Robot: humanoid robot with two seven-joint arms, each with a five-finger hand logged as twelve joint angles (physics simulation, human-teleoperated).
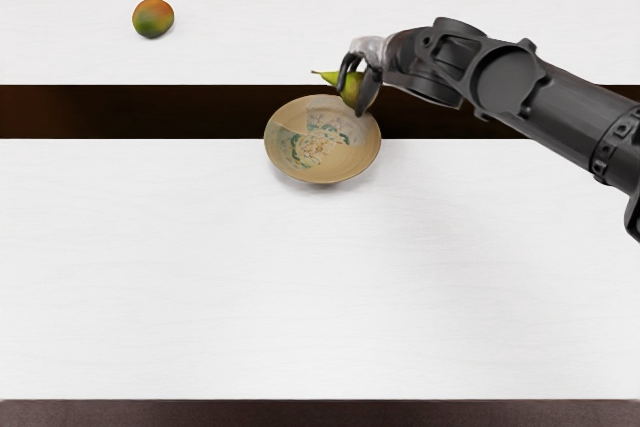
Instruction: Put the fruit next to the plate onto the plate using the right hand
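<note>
Closest to me: front stretch of the white desk, w/ a dark brown edge along the very bottom of my view.

Now the task item. Fruit is small and yellow-green, w/ a thin pointed tip sticking out to the left. It sits inside the right hand. Dark fingers curl around it on both sides, so I read the hand as clamped on the fruit. Only part of its skin shows btwn the fingers.

Fruit and hand are right at the far-right rim of the plate and overlap that rim in my view. From this one angle I can't tell how high the fruit is over the rim, or whether it touches. It is not lying in the plate's hollow.

Plate is round and tan, w/ blue-green smears inside. Its far part overlaps a dark strip that runs across the desk left to right.

Right arm is black w/ thick joints. It comes in from the right edge and slants up-left to the hand, crossing the dark strip.

Beyond the strip is a 2nd white stretch of desk. On it, far left and well apart from plate and hand, lies a round fruit, green w/ an orange-red blush.
</note>
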